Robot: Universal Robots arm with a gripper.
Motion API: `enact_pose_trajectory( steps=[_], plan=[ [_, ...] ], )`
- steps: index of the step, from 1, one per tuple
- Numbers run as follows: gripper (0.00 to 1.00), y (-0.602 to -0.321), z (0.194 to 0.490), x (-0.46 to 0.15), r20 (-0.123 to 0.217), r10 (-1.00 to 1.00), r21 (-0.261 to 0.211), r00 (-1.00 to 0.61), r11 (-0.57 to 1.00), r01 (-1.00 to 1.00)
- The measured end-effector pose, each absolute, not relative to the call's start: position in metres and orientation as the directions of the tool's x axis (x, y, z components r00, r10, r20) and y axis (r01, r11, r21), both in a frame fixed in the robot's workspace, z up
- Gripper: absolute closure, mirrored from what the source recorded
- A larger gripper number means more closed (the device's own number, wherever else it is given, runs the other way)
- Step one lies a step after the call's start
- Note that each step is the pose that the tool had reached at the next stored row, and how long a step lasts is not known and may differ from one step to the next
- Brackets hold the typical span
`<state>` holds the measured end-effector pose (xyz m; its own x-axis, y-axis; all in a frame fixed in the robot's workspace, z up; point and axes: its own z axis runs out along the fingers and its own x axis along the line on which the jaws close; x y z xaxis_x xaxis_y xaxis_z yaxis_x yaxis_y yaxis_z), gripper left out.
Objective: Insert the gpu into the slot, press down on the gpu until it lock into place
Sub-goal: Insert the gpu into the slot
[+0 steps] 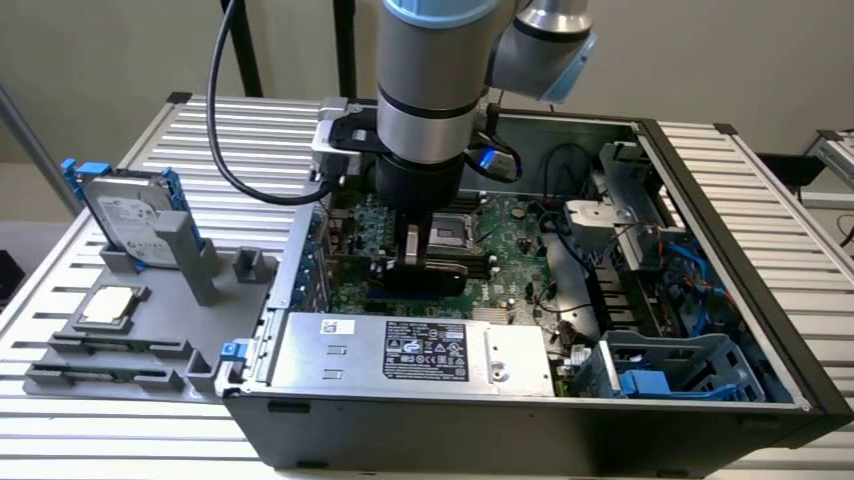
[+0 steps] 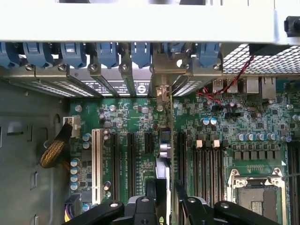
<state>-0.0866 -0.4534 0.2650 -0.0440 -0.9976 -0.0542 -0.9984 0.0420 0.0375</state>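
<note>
The gpu (image 2: 162,166) is a thin black card seen edge-on in the wrist view. It stands upright on the green motherboard among the expansion slots. Its silver end bracket (image 2: 161,93) reaches the case's rear wall. My gripper (image 2: 165,188) is straight above it, with one black finger on each side of the card's upper edge, shut on it. In the exterior view the gripper (image 1: 430,262) is low inside the open PC case, and the black gpu (image 1: 435,276) is right under it. A short piece of the blue slot (image 1: 395,297) shows at the card's foot. The card covers the rest.
A silver power supply (image 1: 414,350) fills the case's front. The CPU socket (image 2: 255,197) and black memory slots (image 2: 208,164) lie beside the card, and a white slot (image 2: 97,159) lies on its other side. Blue retention clips (image 2: 108,54) line the rear wall. A hard drive (image 1: 134,215) stands on the grey fixture outside.
</note>
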Motion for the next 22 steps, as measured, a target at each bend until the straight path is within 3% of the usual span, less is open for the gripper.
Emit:
enact_pose_trajectory(
  steps=[22],
  plan=[
    [0.74, -0.4534, 0.2654, -0.0810, -0.053, -0.998, 0.063, -0.046, 0.043, -0.997]
  ],
)
